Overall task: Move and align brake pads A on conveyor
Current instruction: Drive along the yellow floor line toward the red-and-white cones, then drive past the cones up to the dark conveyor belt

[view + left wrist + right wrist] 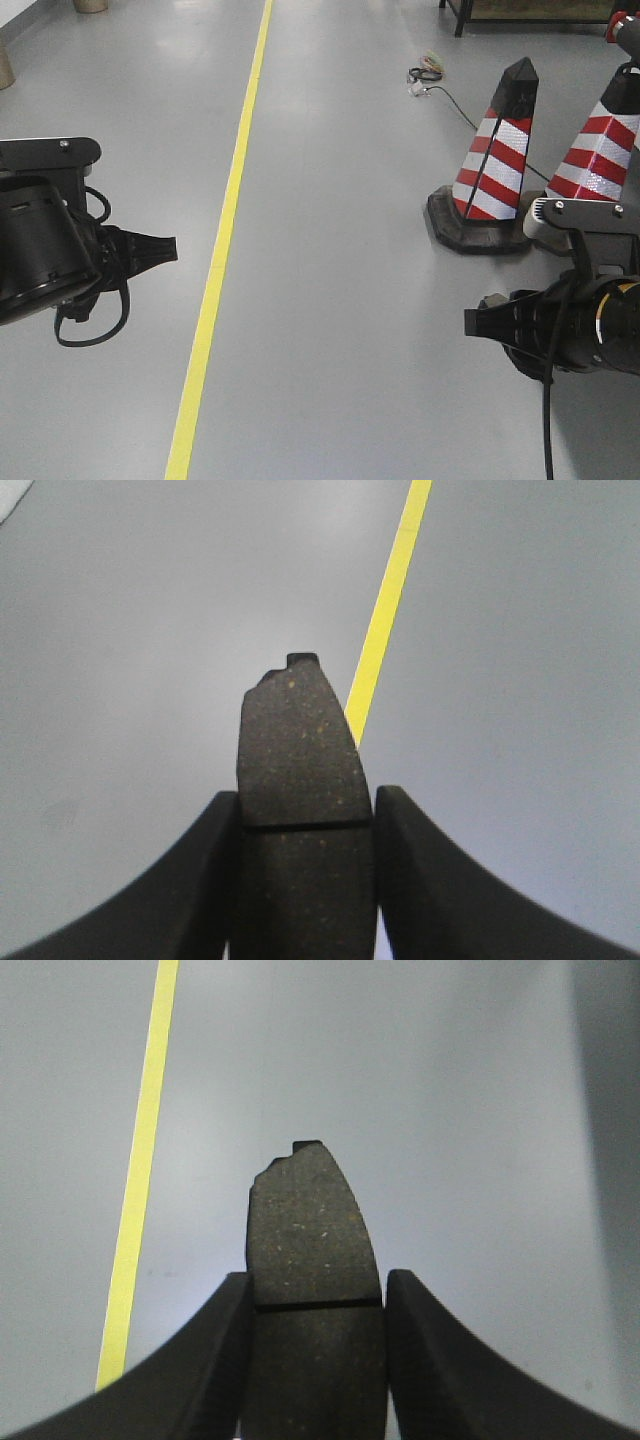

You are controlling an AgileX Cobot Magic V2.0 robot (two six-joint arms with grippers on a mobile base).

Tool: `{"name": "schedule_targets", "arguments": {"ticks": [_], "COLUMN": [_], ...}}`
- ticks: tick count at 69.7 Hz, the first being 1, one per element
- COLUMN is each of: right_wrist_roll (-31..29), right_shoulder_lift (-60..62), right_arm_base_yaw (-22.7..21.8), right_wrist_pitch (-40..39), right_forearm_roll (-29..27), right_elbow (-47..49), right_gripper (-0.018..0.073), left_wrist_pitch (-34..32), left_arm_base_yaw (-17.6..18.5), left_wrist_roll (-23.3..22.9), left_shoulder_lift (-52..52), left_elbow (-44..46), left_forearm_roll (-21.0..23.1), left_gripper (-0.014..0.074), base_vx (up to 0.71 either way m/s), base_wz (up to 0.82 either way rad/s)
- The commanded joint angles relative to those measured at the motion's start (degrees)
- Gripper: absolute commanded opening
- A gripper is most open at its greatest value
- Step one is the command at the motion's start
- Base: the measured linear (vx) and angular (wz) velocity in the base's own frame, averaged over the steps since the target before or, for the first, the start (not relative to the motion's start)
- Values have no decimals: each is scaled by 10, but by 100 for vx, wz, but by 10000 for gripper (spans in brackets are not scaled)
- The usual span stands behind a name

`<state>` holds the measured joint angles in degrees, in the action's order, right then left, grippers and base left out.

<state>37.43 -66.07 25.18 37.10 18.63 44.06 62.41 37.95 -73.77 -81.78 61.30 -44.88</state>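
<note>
Left gripper [165, 247]: closed down to the width of a pad, holding the left brake pad [300, 750] by its two long edges.
Left brake pad: dark, speckled and upright in the wrist view. Its thin groove sits just below the fingertips, and its notched end sticks out beyond them, over the floor.
Right gripper [475, 322]: the same narrow grip, clamped on the right brake pad [312, 1230].
Right brake pad: held edge to edge between the fingers, groove just below the fingertips, free end pointing out over the floor.
Front view: the pads cannot be told apart from the dark fingers.
Floor [330, 300]: smooth grey, beneath both grippers.
Yellow line [225, 240]: runs away from the robot, between the two arms and nearer the left one.
Cones [495, 165]: two, striped red and white, side by side beyond the right arm.
Cable [425, 75]: coiled on the floor past the cones.
</note>
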Motion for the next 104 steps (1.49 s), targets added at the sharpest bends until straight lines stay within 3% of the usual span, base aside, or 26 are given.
{"name": "schedule_targets", "arguments": {"ticks": [1, 104], "right_wrist_roll": [-2, -2], "right_shoulder_lift": [14, 14], "right_arm_base_yaw": [0, 0], "right_wrist_pitch": [-31, -31], "right_forearm_roll": [13, 13], "right_elbow": [17, 17], "right_gripper": [155, 155], "left_wrist_pitch": [-2, -2], "left_arm_base_yaw": [0, 0], "left_wrist_roll": [-2, -2], "left_shoulder_lift": [19, 19], "left_elbow": [15, 15], "left_forearm_roll": [-37, -37], "left_gripper": [153, 153], "base_vx": [52, 47], "base_wz": [-5, -12]}}
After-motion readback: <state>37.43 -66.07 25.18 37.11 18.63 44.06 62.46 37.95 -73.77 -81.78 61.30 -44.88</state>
